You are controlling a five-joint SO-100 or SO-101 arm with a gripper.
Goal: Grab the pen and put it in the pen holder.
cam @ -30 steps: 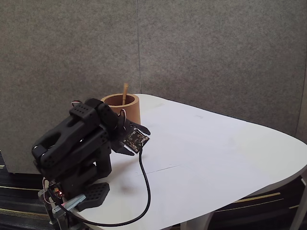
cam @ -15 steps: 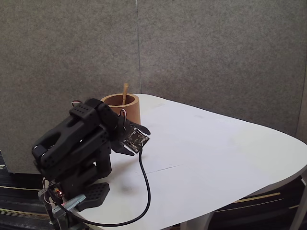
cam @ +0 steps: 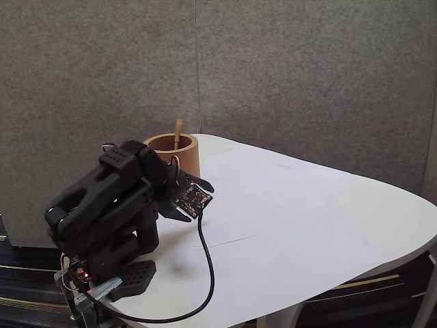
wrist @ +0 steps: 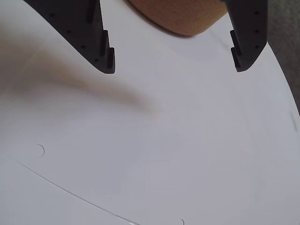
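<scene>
The pen (cam: pixel 179 130) stands inside the pen holder (cam: pixel 175 153), a terracotta-brown cup near the table's far left edge; only its light tan top pokes above the rim. My gripper (cam: pixel 194 199) hangs low over the table just in front of the cup, on the folded black arm. In the wrist view the gripper (wrist: pixel 173 65) is open, with bare white table between its two dark fingers (wrist: pixel 105 54), and the pen holder's lower wall (wrist: pixel 180 16) lies just beyond them. The pen is hidden in the wrist view.
The white rounded table (cam: pixel 307 225) stretches to the right in the fixed view. A black cable (cam: pixel 208 273) loops from the wrist camera board down to the arm's base (cam: pixel 130 280) at the table's front left corner. Grey partition walls stand behind.
</scene>
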